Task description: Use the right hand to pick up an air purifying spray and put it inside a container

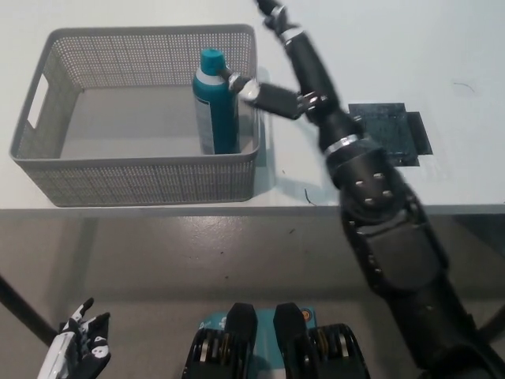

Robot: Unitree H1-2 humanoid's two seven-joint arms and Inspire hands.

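Note:
The teal air purifying spray can (216, 103) stands upright inside the grey mesh basket (47, 170), at its right end. My black right hand (288, 63) is lifted above and to the right of the basket, open, fingers spread, no longer touching the can. The thumb (256, 93) still points toward the can's top. My white left hand (79, 354) rests low at the picture's lower left, below the table edge, fingers apart and holding nothing.
The basket sits on a white table (394, 47). A dark square patch (390, 133) lies on the table right of my right arm. The table's front edge runs across the picture's middle.

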